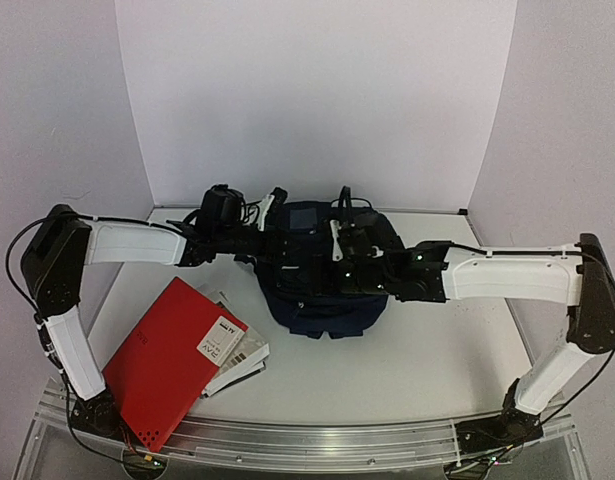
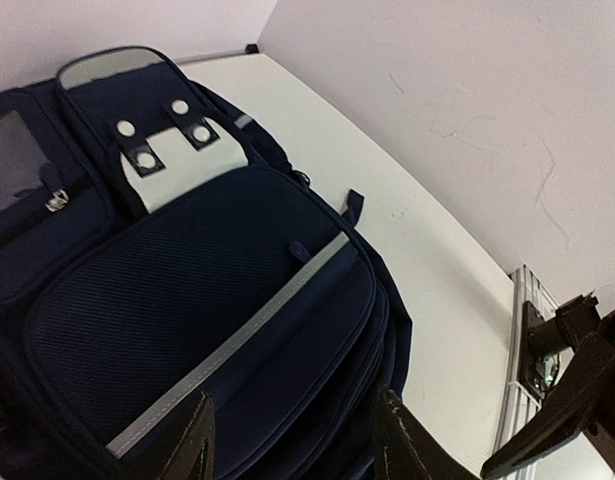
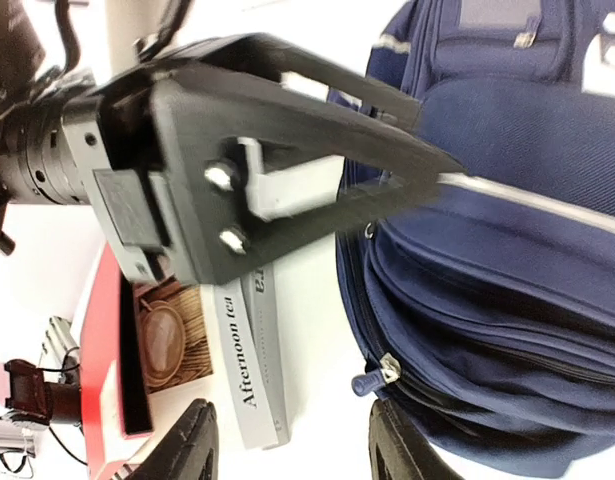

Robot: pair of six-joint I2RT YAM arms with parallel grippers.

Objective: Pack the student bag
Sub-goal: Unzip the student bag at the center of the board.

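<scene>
Navy student bag (image 1: 322,300) mid-frame, both claws over it
The left gripper (image 2: 297,395) and right gripper (image 3: 292,405) both have fingers apart, holding nothing; red book (image 1: 162,360) lies lower left

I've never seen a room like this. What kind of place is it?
Probably a robot test booth: plain white walls box in a white table, and two robot arms are bolted to its near edge.
</scene>
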